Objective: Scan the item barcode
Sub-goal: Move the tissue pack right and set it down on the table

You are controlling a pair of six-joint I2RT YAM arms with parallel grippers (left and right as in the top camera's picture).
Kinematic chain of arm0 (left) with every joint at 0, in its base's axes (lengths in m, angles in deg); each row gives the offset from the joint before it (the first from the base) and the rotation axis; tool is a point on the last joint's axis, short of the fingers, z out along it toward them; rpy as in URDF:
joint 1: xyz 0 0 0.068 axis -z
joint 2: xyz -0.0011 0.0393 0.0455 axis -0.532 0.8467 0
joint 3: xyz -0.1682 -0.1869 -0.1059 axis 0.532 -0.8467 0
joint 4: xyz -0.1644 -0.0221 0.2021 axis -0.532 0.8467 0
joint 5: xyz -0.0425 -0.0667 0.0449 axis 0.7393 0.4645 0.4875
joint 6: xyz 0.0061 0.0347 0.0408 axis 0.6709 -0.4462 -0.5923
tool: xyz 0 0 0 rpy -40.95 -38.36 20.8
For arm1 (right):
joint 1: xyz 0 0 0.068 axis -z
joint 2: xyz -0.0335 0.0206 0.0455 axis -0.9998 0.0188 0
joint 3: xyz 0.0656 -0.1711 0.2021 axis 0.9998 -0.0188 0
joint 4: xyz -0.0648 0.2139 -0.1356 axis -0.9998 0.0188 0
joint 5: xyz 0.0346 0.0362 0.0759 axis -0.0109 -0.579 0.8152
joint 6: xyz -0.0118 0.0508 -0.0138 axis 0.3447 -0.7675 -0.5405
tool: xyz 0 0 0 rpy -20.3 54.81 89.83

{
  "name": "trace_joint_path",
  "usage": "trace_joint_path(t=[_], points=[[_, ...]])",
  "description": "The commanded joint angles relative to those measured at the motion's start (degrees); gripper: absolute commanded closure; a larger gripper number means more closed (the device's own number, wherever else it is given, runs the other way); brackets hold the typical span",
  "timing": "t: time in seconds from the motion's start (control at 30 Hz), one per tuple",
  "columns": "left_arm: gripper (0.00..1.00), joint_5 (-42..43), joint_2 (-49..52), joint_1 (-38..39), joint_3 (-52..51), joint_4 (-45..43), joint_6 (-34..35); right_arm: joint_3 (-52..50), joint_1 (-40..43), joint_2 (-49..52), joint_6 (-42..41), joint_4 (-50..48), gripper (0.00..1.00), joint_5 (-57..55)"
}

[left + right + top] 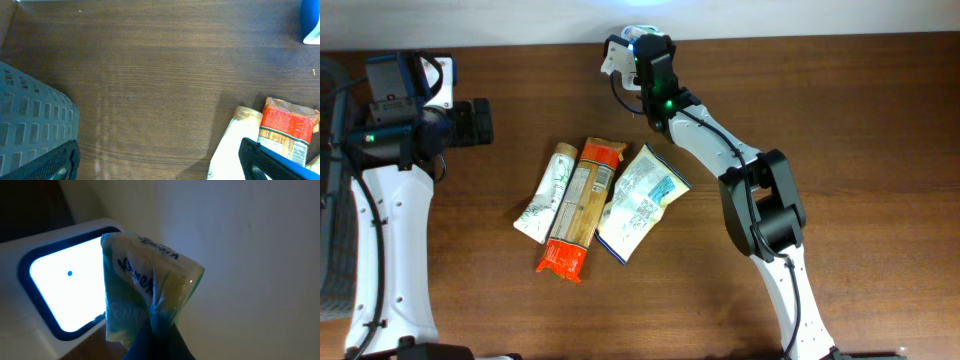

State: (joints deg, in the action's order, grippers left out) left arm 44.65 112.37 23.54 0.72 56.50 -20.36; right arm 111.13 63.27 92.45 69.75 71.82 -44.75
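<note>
My right gripper (640,48) is at the far edge of the table, shut on a small tissue pack (150,280) with green and blue print. It holds the pack upright right in front of the scanner (65,285), whose window glows white-blue. In the overhead view the white scanner (613,55) sits mostly hidden behind the gripper. The right gripper (157,340) pinches the pack's lower seam. My left gripper (480,122) hovers open over bare wood at the left. Its fingers (270,160) stand wide apart around nothing.
Three packs lie mid-table: a white tube-shaped pack (548,192), an orange packet (582,205) and a white-blue pouch (640,200). A grey basket (335,250) stands at the left edge, also seen in the left wrist view as a grey basket (30,125).
</note>
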Motion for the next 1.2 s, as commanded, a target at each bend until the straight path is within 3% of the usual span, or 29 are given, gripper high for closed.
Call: trace_joint_path(t=[0.0, 0.17, 0.23, 0.3, 0.43, 0.53, 0.6, 0.77, 0.93, 0.97, 1.0, 1.07, 1.13, 1.17], points=[[0.01, -0.3, 0.1, -0.2, -0.2, -0.1, 0.5, 0.2, -1.1, -1.0, -5.8, 1.0, 0.96, -4.0], [0.01, -0.4, 0.1, -0.2, -0.2, -0.1, 0.5, 0.2, -1.3, -9.9, -25.4, 12.3, 0.96, -3.4], [0.01, -0.3, 0.1, -0.2, -0.2, -0.1, 0.5, 0.2, -1.3, -16.2, -38.4, 23.2, 0.96, -0.8], [0.01, -0.3, 0.1, -0.2, -0.2, -0.1, 0.5, 0.2, -0.6, -23.5, -58.1, 38.1, 0.96, -0.5], [0.01, -0.3, 0.1, -0.2, -0.2, -0.1, 0.5, 0.2, 3.5, -32.3, -75.9, 65.5, 0.96, 1.3], [0.01, -0.4, 0.1, -0.2, -0.2, -0.1, 0.5, 0.0, 10.4, -33.0, -79.2, 78.4, 0.96, 8.0], [0.01, -0.4, 0.1, -0.2, -0.2, -0.1, 0.5, -2.5, 18.7, -32.3, -79.1, 83.5, 0.96, 18.4], [0.01, -0.4, 0.1, -0.2, -0.2, -0.1, 0.5, -16.7, 31.5, -32.3, -79.2, 80.1, 0.96, 23.3], [0.01, -0.3, 0.1, -0.2, -0.2, -0.1, 0.5, -32.0, 38.0, -32.3, -81.7, 71.6, 0.95, 24.2], [0.01, -0.3, 0.1, -0.2, -0.2, -0.1, 0.5, -33.0, 38.5, -32.3, -81.7, 71.1, 0.89, 24.8], [0.01, -0.3, 0.1, -0.2, -0.2, -0.1, 0.5, -33.2, 38.9, -32.3, -81.7, 71.1, 0.66, 24.8], [0.01, -0.3, 0.1, -0.2, -0.2, -0.1, 0.5, -32.1, 39.3, -32.3, -81.7, 71.6, 0.41, 24.8], [0.01, -0.3, 0.1, -0.2, -0.2, -0.1, 0.5, -28.0, 39.1, -32.3, -79.3, 74.7, 0.28, 25.0], [0.01, -0.3, 0.1, -0.2, -0.2, -0.1, 0.5, -26.1, 39.0, -32.3, -78.8, 76.0, 0.26, 25.3]])
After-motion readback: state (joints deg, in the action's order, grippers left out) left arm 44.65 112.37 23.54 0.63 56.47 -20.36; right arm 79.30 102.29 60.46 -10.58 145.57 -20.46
